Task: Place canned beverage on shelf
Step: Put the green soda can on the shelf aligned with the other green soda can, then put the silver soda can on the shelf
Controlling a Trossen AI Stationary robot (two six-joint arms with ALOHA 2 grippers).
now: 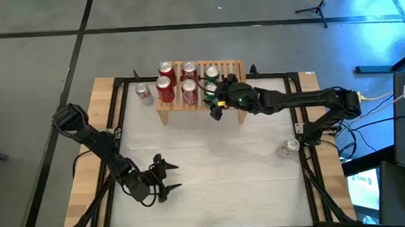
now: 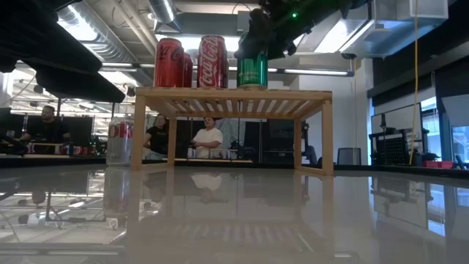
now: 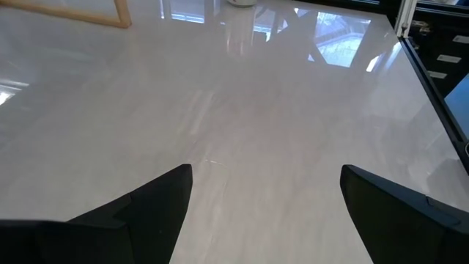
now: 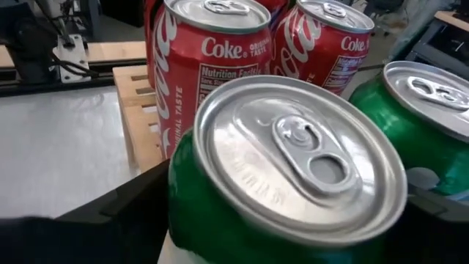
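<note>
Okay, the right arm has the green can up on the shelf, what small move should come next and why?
Probably lift the right gripper straight up and back. The green can stands upright on the shelf beside the red cans, and the fingers look spread on either side of it.

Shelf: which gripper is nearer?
Right. The right gripper is over the shelf, its fingers around a green can. The left gripper hangs open over the table's front, away from it.

On the table are four red cans (image 1: 165,67) on one wooden shelf (image 1: 236,66), two green cans (image 1: 212,73) there as well, a silvery can (image 1: 143,93) beside it, and one silvery can (image 1: 290,147) apart.
</note>
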